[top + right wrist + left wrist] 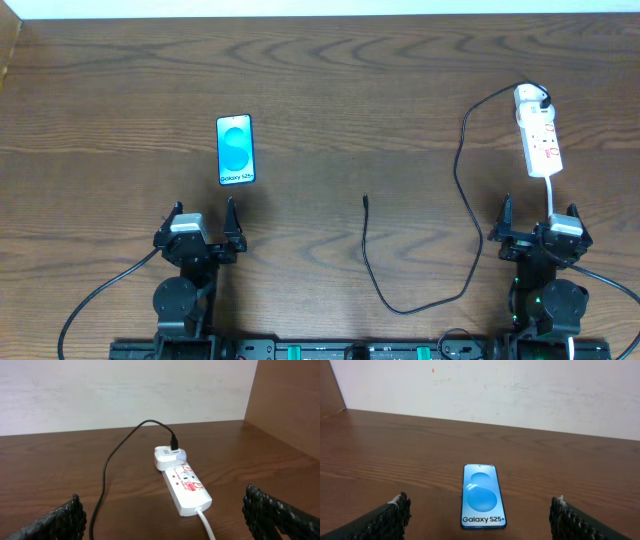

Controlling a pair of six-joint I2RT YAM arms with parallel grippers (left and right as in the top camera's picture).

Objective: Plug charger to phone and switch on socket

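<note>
The phone [235, 150] lies flat at the left, cyan screen up, and also shows in the left wrist view [483, 496]. My left gripper [200, 222] is open and empty, just short of it [480, 515]. The white socket [540, 137] lies at the far right and shows in the right wrist view [185, 486]. The black charger cable [462, 180] runs from a white adapter [167, 456] plugged in the socket's far end, loops over the table, and its free tip [365, 200] lies at the middle. My right gripper [538, 225] is open and empty, near the socket's cord end [162, 515].
The socket's white cord [206, 522] runs back toward my right gripper. A wooden side panel [285, 405] stands at the right. A white wall [495, 390] rises behind the table's far edge.
</note>
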